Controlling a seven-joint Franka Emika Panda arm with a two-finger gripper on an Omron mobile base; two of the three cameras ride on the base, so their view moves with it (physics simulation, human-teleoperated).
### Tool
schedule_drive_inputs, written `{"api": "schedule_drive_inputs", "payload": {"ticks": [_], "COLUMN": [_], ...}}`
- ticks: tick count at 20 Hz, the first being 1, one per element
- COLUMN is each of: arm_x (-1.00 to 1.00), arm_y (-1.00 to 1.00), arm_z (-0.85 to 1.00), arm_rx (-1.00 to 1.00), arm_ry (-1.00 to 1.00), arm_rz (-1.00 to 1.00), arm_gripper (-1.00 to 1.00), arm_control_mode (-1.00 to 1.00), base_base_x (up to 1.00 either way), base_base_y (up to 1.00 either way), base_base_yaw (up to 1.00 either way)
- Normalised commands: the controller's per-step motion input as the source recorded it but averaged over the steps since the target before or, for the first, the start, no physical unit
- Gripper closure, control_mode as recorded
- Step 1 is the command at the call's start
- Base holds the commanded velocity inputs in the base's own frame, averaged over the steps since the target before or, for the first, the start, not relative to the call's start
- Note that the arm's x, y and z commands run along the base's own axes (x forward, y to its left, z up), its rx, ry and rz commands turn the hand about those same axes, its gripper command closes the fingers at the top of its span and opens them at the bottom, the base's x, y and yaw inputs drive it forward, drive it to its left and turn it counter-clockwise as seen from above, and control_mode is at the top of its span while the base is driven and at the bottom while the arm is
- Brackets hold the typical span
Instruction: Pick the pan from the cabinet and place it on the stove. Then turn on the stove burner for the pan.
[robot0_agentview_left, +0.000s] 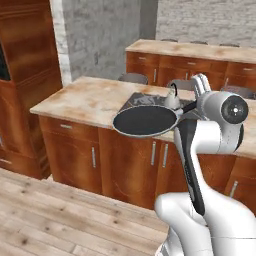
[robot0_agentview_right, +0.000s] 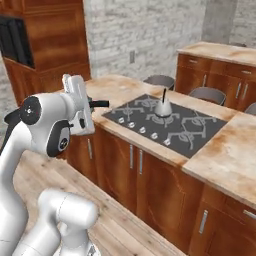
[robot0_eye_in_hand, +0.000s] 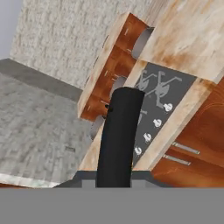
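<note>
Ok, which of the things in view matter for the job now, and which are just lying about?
For the job:
pan, held by its handle in the gripper
stove
knobs

Lying about:
kettle on the stove
stools behind the counter

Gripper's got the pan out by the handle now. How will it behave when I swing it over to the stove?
The pan looks rigid, so it shouldn't flex. The gripper holds only its long handle, with the wide bowl hanging far out, so it may sag or twist. The smooth round handle could slip; move slowly past the kettle on the stove.
</note>
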Motion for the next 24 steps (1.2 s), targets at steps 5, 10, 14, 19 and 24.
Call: {"api": "schedule_drive_inputs", "payload": {"ticks": [5, 10, 14, 19, 24], "arm_x": [0.0, 0.0, 0.0, 0.0, 0.0], "arm_y": [0.0, 0.0, 0.0, 0.0, 0.0], "arm_z": [0.0, 0.0, 0.0, 0.0, 0.0], "arm_rx": [0.0, 0.0, 0.0, 0.0, 0.0], "arm_ry": [0.0, 0.0, 0.0, 0.0, 0.0], "arm_rz": [0.0, 0.0, 0.0, 0.0, 0.0], "arm_gripper": [1.0, 1.0, 1.0, 1.0, 1.0], "arm_control_mode": [1.0, 1.0, 1.0, 1.0, 1.0], "base_base_x": [0.03, 0.18, 0.34, 0.49, 0.57], "base_base_y": [0.04, 0.16, 0.33, 0.49, 0.24], "base_base_yaw": [-0.56, -0.49, -0.42, -0.31, -0.18]}}
